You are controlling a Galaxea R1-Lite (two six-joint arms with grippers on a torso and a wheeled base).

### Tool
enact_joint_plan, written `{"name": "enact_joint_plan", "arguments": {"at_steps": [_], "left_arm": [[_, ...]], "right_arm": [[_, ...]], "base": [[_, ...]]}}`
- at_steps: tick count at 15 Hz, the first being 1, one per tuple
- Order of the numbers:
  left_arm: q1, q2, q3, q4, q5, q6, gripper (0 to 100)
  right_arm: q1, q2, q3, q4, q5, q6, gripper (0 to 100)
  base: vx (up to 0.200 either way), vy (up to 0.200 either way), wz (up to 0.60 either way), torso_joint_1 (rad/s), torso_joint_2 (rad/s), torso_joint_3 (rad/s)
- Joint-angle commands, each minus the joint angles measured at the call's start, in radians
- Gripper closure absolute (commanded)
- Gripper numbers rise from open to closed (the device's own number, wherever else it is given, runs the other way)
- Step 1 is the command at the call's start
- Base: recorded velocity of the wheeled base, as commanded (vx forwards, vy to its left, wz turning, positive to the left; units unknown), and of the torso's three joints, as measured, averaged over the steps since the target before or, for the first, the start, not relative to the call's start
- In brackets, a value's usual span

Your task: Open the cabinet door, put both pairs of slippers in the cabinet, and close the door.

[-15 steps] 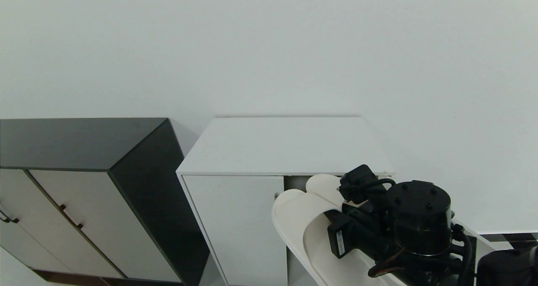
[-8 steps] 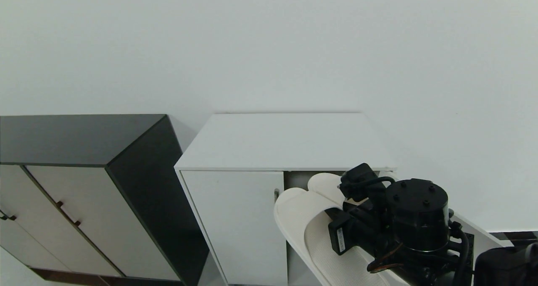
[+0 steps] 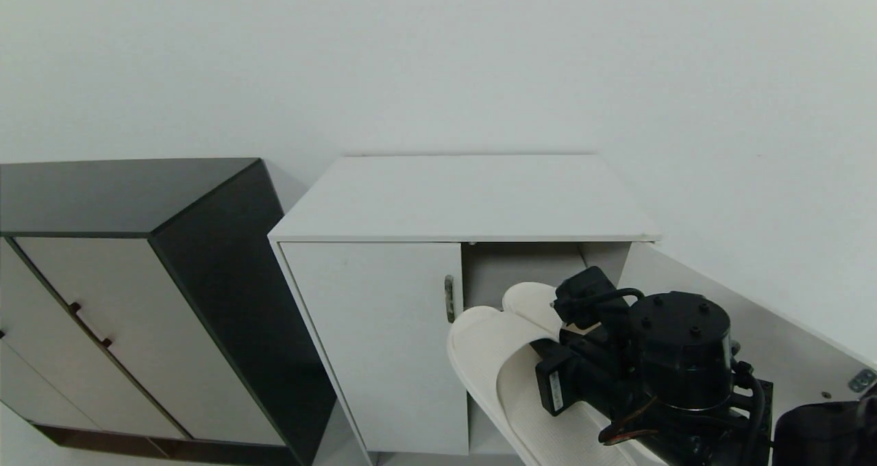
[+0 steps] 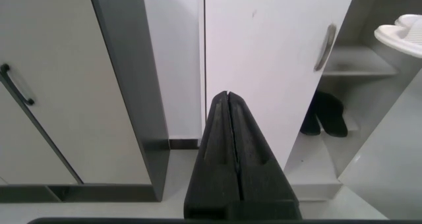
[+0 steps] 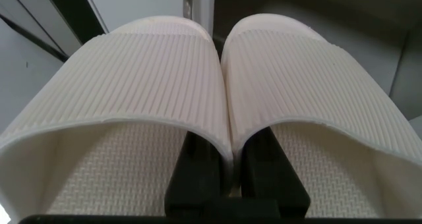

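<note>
The cabinet (image 3: 466, 199) stands at mid-frame in the head view. Its left door (image 3: 373, 342) is shut. Its right door (image 3: 719, 315) is swung wide toward the lower right. Between them the opening (image 3: 521, 264) is a grey gap under the front edge of the top.

The right gripper (image 5: 231, 171) is clamped on the inner walls of 2 cream slippers (image 3: 486, 356), pressed side by side. Their toes point at the opening, in the lower centre of the frame. The left toe lies just beside the left door's handle (image 3: 449, 298), on the free edge of that door, so room is tight on that side. Toward the right door the gap is wider.

In the left wrist view the left gripper (image 4: 227, 138) has its fingers pressed flat together, holding nothing, facing the shut left door. A shelf (image 4: 353, 62) crosses the opening. Below it a pair of dark slippers (image 4: 323, 112) lies on the cabinet floor. A dark cabinet (image 3: 219, 301) with pale doors stands close on the left.

Compared with 1 s ago, both cabinets sit higher in the head view, so the camera has moved. More of the opening and the right door now shows.
</note>
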Motion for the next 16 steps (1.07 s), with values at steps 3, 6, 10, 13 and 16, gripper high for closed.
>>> {"name": "enact_joint_plan", "arguments": {"at_steps": [3,6,10,13,16], "left_arm": [[0.000,0.001,0.000,-0.001,0.000,0.000,100],[0.000,0.001,0.000,-0.001,0.000,0.000,100],[0.000,0.001,0.000,-0.001,0.000,0.000,100],[0.000,0.001,0.000,-0.001,0.000,0.000,100],[0.000,0.001,0.000,-0.001,0.000,0.000,100]], "right_arm": [[-0.001,0.000,0.003,-0.006,0.000,0.000,100],[-0.004,0.002,0.004,-0.013,0.000,0.000,100],[-0.006,0.002,0.007,-0.013,0.000,0.000,100],[-0.004,0.002,0.009,-0.015,0.000,0.000,100],[-0.004,0.003,0.009,-0.013,0.001,-0.002,100]], "base": [[0.000,0.000,0.00,-0.206,0.52,0.317],[0.000,0.000,0.00,-0.190,0.51,0.310],[0.000,0.000,0.00,-0.163,0.49,0.319],[0.000,0.000,0.00,-0.142,0.48,0.334],[0.000,0.000,0.00,-0.113,0.46,0.339]]}}
